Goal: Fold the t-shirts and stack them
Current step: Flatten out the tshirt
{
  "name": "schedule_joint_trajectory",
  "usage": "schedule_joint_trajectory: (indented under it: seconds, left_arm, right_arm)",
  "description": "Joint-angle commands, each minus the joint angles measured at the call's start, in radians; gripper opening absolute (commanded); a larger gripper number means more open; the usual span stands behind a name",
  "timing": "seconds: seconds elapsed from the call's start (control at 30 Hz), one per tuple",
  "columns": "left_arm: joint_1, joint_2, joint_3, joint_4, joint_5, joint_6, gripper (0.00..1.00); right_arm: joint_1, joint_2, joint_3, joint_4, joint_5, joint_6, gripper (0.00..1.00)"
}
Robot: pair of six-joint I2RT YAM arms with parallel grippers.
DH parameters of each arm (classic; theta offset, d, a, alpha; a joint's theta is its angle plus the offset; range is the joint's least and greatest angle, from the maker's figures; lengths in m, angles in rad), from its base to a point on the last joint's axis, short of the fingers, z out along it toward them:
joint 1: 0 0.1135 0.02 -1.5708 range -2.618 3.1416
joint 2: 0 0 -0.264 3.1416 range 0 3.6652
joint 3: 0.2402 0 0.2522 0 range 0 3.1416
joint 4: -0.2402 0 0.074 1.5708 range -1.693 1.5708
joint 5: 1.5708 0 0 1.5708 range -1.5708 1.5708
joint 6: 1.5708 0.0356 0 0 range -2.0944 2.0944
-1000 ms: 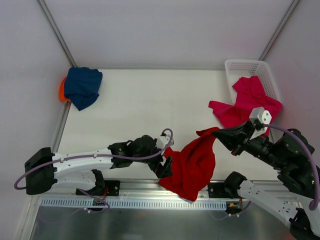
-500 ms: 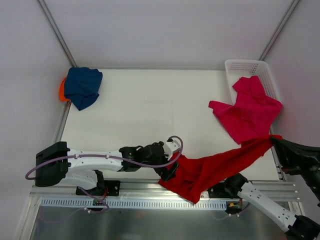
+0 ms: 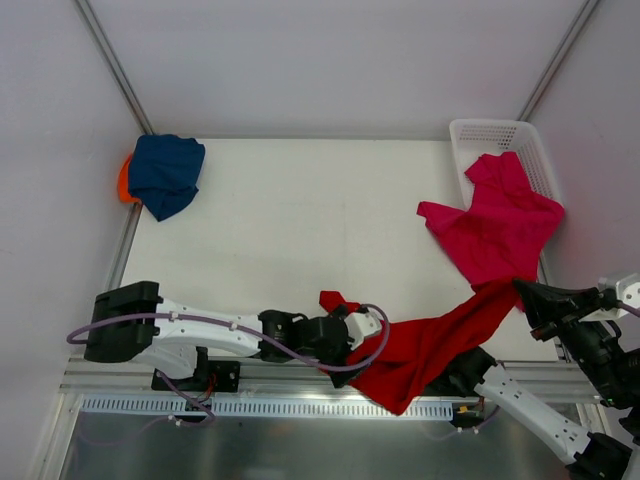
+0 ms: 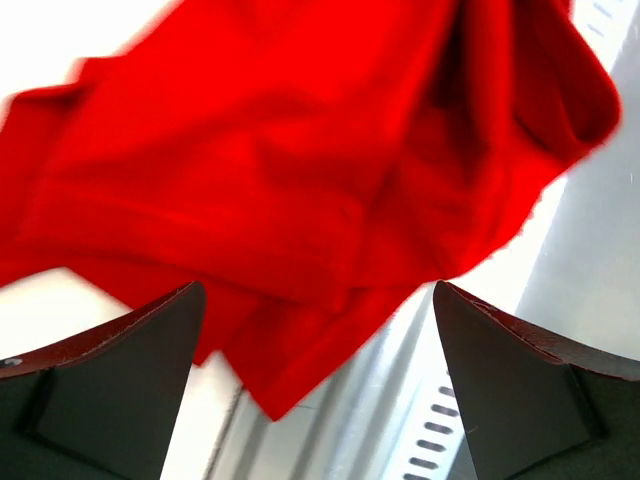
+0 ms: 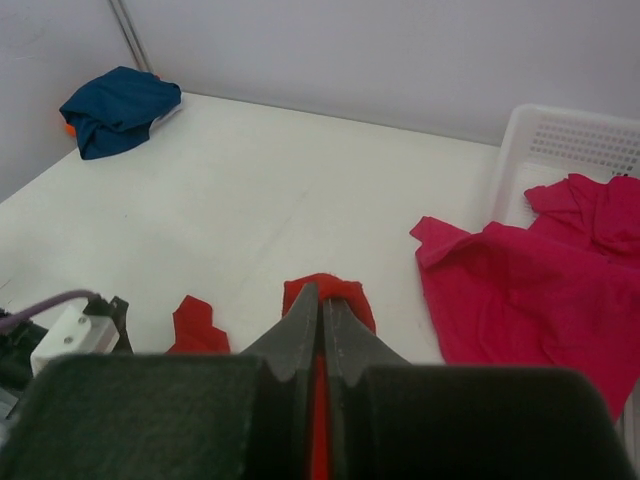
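Note:
A bright red t-shirt [image 3: 430,345] lies stretched along the table's near edge, its lower part hanging over the front rail. My right gripper [image 3: 522,292] is shut on its right end, and red cloth [image 5: 340,292] shows pinched between the tips [image 5: 322,300]. My left gripper [image 3: 362,332] is at the shirt's left end, open, with the red cloth [image 4: 300,180] just beyond the wide-apart fingers [image 4: 110,370] and nothing held. A magenta-pink t-shirt [image 3: 495,225] spills from the basket onto the table. A navy t-shirt [image 3: 165,172] lies on an orange one [image 3: 123,180] at the far left corner.
The white lattice basket [image 3: 500,135] stands at the far right corner. The metal front rail [image 4: 400,400] with slots runs under the left gripper. Walls close in the table on the left, back and right.
The right gripper pulled the red shirt's end out to the right, drawing the bunched cloth into a long band. The left arm slid right along the near edge to the shirt's left end.

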Motion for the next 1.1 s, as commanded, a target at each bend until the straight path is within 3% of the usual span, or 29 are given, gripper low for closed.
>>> schedule_joint_trajectory:
  seconds: [0.0,0.47,0.7,0.87,1.07]
  left_arm:
    - [-0.087,0.067,0.086,-0.039,-0.072,0.05,0.99]
    - [-0.163,0.341,0.214,-0.096,-0.331,0.064,0.99]
    - [-0.171,0.224,0.237,-0.219,-0.366,0.084,0.99]
    - [-0.171,0.036,0.261,-0.355,-0.285,0.122,0.99]
    - [-0.167,-0.111,0.232,-0.366,-0.253,0.16,0.99]
  right_arm:
    - [0.006,-0.023,-0.01,0.009,0.04,0.024,0.0]
    - [0.007,-0.067,-0.039,-0.005,0.017,0.067,0.01]
    - [0.007,-0.064,-0.059,-0.028,0.026,0.074,0.0]
    - [0.007,-0.055,-0.079,-0.028,0.04,0.074,0.0]
    - [0.009,-0.049,-0.107,-0.024,0.051,0.082,0.0]
